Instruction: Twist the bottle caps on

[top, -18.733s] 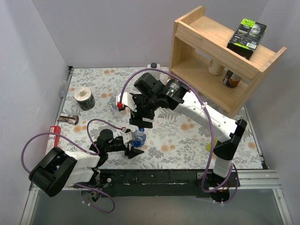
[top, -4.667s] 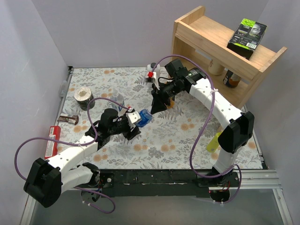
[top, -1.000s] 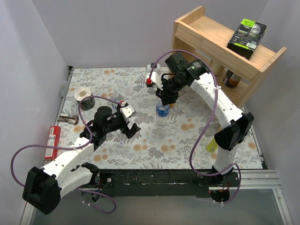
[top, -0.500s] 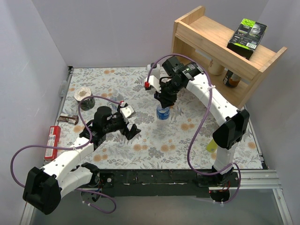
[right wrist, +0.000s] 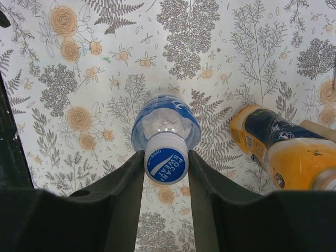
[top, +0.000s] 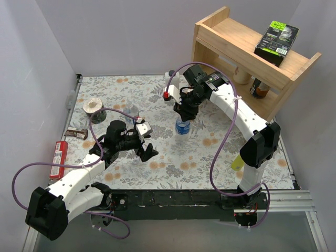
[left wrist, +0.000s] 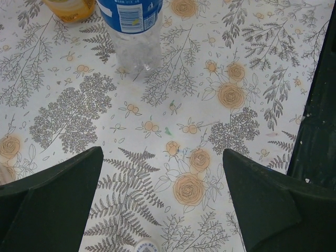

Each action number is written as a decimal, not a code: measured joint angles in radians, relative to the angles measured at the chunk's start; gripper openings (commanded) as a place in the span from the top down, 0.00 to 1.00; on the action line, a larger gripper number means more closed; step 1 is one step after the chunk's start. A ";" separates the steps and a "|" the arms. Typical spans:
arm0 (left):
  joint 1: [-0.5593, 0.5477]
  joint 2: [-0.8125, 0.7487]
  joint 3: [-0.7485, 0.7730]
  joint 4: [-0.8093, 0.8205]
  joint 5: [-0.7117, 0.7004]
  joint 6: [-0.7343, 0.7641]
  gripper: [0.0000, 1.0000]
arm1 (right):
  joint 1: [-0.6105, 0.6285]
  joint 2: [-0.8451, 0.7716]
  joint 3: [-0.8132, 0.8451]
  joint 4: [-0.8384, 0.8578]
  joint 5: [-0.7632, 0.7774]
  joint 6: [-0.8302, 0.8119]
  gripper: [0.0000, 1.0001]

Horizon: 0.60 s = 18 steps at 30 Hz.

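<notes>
The bottle cap [right wrist: 166, 167], blue and white and printed Pocari Sweat, sits on the neck of a clear blue-labelled bottle [right wrist: 157, 123] in the right wrist view. It is pinched between the two fingers of the right tool [right wrist: 166, 156]. An orange drink bottle [right wrist: 283, 152] is just beside it on the floral counter [right wrist: 236, 42]. From the left wrist, the left tool [left wrist: 163, 151] gapes wide over the counter, holding nothing, with a whitish cap [left wrist: 145, 245] at the lower edge. Overhead, the bottle stands upright mid-counter under the right tool, with the left tool well apart.
</notes>
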 measured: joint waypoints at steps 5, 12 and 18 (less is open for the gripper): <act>0.003 0.000 -0.001 -0.004 0.016 0.010 0.02 | 0.000 0.000 -0.013 0.008 0.009 0.004 0.50; 0.004 0.000 -0.002 -0.004 0.021 0.018 0.02 | 0.000 0.000 -0.016 0.009 0.009 0.006 0.42; 0.006 0.000 -0.003 -0.004 0.034 0.020 0.02 | 0.000 0.000 -0.016 0.010 0.010 0.008 0.39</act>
